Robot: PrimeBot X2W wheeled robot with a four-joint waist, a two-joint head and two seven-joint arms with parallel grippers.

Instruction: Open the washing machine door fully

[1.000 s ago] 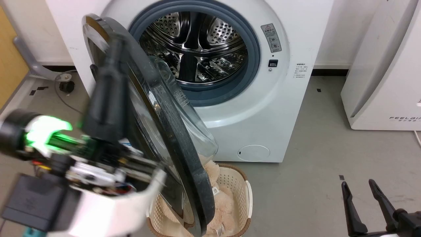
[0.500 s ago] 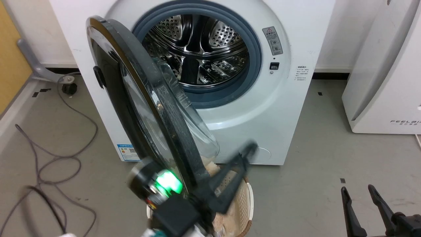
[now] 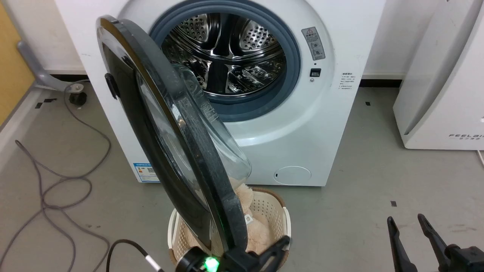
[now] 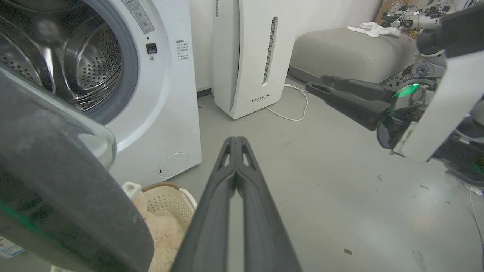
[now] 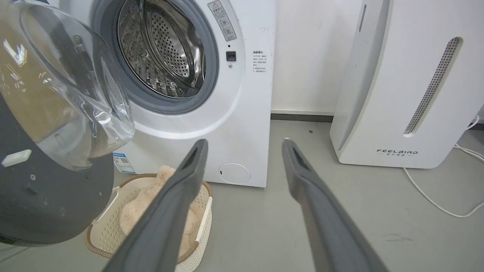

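Left gripper (image 4: pixel 235 139), fingers pressed together and empty, is placed by the lower free edge of the round glossy black washing machine door (image 3: pixel 166 143), half open, edge-on, at its 11 o'clock. A cream perforated basket (image 3: pixel 286 223) is set beneath. The spread, empty right gripper (image 3: pixel 405 218) lies well apart at 3 o'clock.

The door (image 3: pixel 166 143) stands swung well out from the white machine (image 3: pixel 302 124), hinged on the left and seen almost edge-on from the head. Its glossy black face looks left and its clear glass bowl (image 3: pixel 223 143) bulges right. The grey-blue ring (image 3: pixel 292 60) and perforated steel drum (image 3: pixel 227 49) are wide open to view. A blue sticker (image 3: pixel 145 172) sits at the bottom left corner.
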